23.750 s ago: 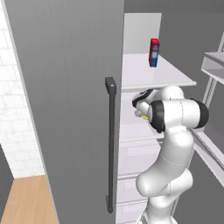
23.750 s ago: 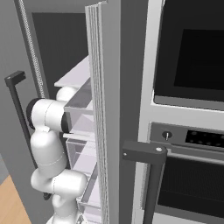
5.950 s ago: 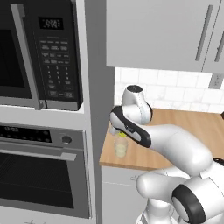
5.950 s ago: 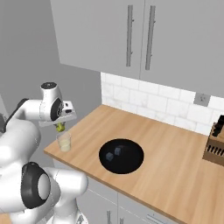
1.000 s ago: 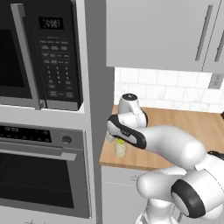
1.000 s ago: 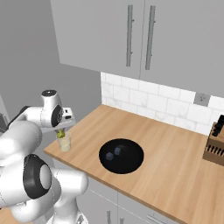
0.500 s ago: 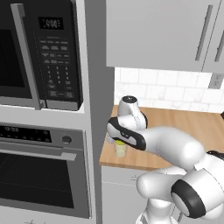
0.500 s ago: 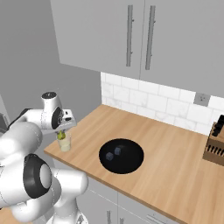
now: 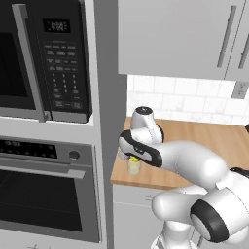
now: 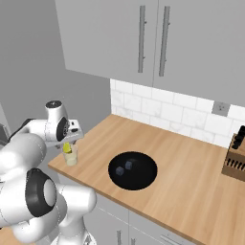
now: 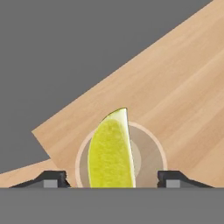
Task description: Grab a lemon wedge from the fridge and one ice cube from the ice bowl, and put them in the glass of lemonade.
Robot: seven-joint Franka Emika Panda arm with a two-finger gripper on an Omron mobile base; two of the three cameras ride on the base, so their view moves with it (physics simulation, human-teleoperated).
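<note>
Half the job, at best, looked close to done at this moment. The lemon wedge (image 11: 110, 151) was out of the fridge and sat directly over the glass of lemonade (image 11: 148, 153), its rind curving across the round rim in the hand view. The gripper (image 11: 111, 179) hung just above the glass, with its two dark fingertips (image 11: 53, 178) standing well apart on either side of the wedge and not touching it. I read the jaws as open. Whether the wedge was resting on the rim, falling, or partly in the liquid could not be told.

From the right base view, the glass (image 10: 71, 158) stood on the wooden counter (image 10: 191, 167) near its left front corner, with the yellow wedge (image 10: 67, 148) at its top and the gripper (image 10: 72, 137) immediately over it. The left base view showed the same: the glass (image 9: 134, 166) by the counter edge, under the hand.

Remaining, as judged: confirm that the wedge settles into the glass, then fetch one ice cube. The black ice bowl (image 10: 132, 170) lay on the counter to the right of the glass, near but apart, with two small ice cubes (image 10: 124, 167) inside. Neither cube appeared touched, and no ice was visible in the glass.
</note>
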